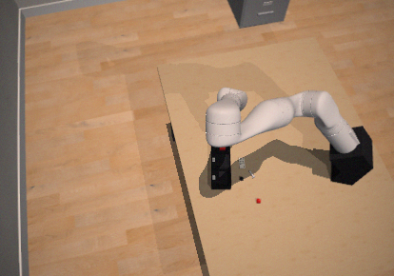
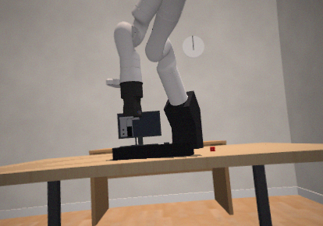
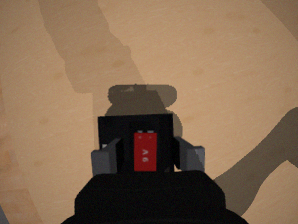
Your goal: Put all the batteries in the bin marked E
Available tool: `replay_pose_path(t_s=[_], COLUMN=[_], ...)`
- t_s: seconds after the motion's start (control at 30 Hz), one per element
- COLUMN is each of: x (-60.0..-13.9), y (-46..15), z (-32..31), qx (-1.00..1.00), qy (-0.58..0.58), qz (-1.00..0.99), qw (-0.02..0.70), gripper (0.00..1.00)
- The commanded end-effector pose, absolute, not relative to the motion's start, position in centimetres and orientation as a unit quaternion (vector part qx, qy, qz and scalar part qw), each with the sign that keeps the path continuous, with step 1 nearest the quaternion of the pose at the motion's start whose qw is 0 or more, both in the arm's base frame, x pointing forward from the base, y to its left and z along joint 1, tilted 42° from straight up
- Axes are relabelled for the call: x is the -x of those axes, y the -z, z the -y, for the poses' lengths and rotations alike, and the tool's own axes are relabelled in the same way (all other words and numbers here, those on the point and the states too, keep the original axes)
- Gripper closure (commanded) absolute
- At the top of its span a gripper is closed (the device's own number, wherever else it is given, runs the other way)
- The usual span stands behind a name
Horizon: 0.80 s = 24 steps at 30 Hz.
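In the wrist view my gripper (image 3: 147, 149) is open, with its grey fingers standing apart on both sides of a red battery (image 3: 145, 149) (image 1: 223, 148). Gaps show between the battery and each finger. The fingers are right over the battery in the black bin (image 3: 109, 129) (image 1: 220, 175) (image 2: 144, 151), which stands near the table's left edge. In the exterior view a dark sign panel (image 2: 148, 124) on a short post rises from the bin. I cannot read the bin's letter.
Right of the bin lie a small grey piece (image 1: 242, 163), a tiny black piece (image 1: 241, 178) and a metal bolt (image 1: 251, 174). A small red cube (image 1: 258, 201) (image 2: 212, 148) lies further toward the front. The arm's black base (image 1: 352, 157) stands at the right.
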State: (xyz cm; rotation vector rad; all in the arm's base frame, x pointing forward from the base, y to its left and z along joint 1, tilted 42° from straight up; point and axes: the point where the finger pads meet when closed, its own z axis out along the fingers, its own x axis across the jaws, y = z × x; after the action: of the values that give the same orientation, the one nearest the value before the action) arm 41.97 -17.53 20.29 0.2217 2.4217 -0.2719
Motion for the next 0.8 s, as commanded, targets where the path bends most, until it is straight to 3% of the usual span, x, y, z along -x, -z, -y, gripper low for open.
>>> replay_pose_path(t_s=[0.0,0.77], x=[-41.7,-36.5], y=[-21.3,-27.6], z=[16.5,14.5], qx=[-0.08,-0.08], qy=[0.098,0.098], qz=[-0.93,-0.93], qw=[0.345,0.345], gripper=[0.0,0.0])
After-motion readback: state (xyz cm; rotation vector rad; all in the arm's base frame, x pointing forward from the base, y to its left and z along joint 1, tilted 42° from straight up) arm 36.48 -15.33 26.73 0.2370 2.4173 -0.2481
